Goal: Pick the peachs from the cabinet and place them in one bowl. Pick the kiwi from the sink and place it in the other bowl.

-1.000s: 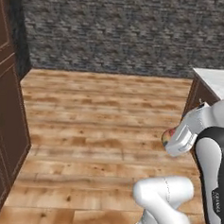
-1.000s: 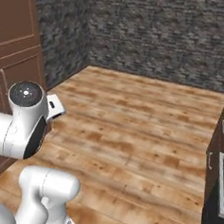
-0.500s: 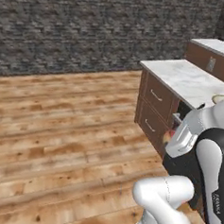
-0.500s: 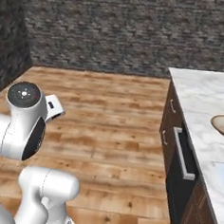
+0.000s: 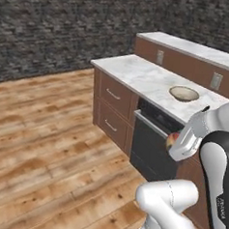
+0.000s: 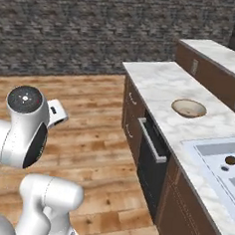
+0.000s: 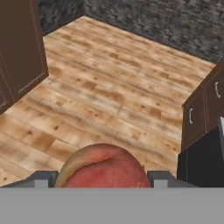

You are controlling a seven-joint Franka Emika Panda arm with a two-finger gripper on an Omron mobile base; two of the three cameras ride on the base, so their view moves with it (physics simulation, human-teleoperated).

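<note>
Hand view: red-blushed yellow peach [image 7: 101, 168] between tool [image 7: 98, 178] fingers.

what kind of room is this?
Most likely a kitchen: a marble counter with a sink set in it, wooden drawers below, and a black built-in appliance, probably a dishwasher.

My base has turned: both base views now face the marble counter [image 6: 161, 88], with the pale-tan bowl [image 6: 189, 108] in both and the sink [image 6: 221, 162] in the right one, replacing bare floor and stone wall.
</note>
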